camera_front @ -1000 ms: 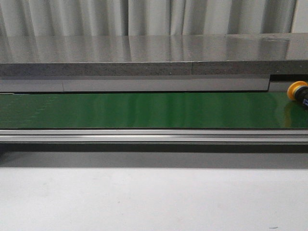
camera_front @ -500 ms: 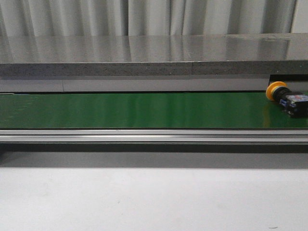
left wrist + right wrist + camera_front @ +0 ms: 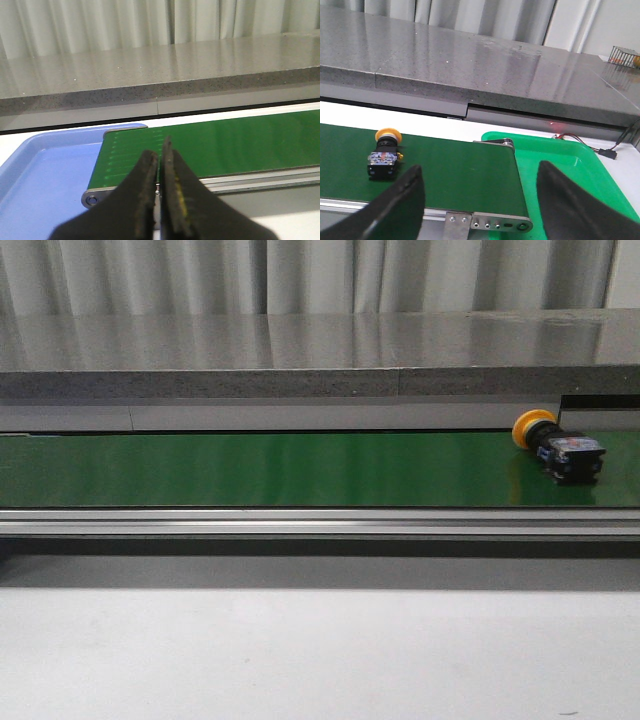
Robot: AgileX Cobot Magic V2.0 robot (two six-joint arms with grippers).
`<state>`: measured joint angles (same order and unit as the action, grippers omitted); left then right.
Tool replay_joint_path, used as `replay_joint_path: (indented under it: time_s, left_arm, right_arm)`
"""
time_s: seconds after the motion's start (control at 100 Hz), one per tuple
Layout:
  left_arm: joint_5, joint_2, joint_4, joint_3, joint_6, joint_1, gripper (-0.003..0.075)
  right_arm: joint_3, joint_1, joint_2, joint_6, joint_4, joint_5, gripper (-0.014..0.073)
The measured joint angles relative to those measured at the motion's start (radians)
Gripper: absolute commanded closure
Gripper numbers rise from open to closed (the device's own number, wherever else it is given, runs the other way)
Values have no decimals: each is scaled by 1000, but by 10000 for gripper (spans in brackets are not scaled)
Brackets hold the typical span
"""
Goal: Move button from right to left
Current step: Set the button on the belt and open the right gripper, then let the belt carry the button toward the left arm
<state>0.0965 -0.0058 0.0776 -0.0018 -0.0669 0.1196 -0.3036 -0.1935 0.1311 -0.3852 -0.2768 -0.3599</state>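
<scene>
Front view: yellow-capped black push-button (image 3: 560, 448) lies on its side at the right end of the green conveyor belt (image 3: 280, 470) — ungrasped. Right gripper (image 3: 480, 200) spread wide just short of it; left gripper (image 3: 160, 200) pressed together, empty. Step: waiting — the belt carries the button left.

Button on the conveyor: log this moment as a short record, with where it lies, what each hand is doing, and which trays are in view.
button: lying on its side on the green belt, right end, yellow cap toward the back
contact: nothing touches it
left hand: shut, empty, above the belt's left end
right hand: open, empty, near the belt's right end
blue tray: past the left end
green tray: past the right end
</scene>
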Motion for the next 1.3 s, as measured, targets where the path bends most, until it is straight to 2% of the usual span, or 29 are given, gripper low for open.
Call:
replay_joint_path:
  time_s: [0.26, 0.38, 1.3]
  left_arm:
    - [0, 0, 0, 0, 0, 0, 715]
    - [0, 0, 0, 0, 0, 0, 715]
    - [0, 0, 0, 0, 0, 0, 715]
  right_arm:
    - [2, 0, 0, 0, 0, 0, 560]
    - [2, 0, 0, 0, 0, 0, 669]
    - [2, 0, 0, 0, 0, 0, 662]
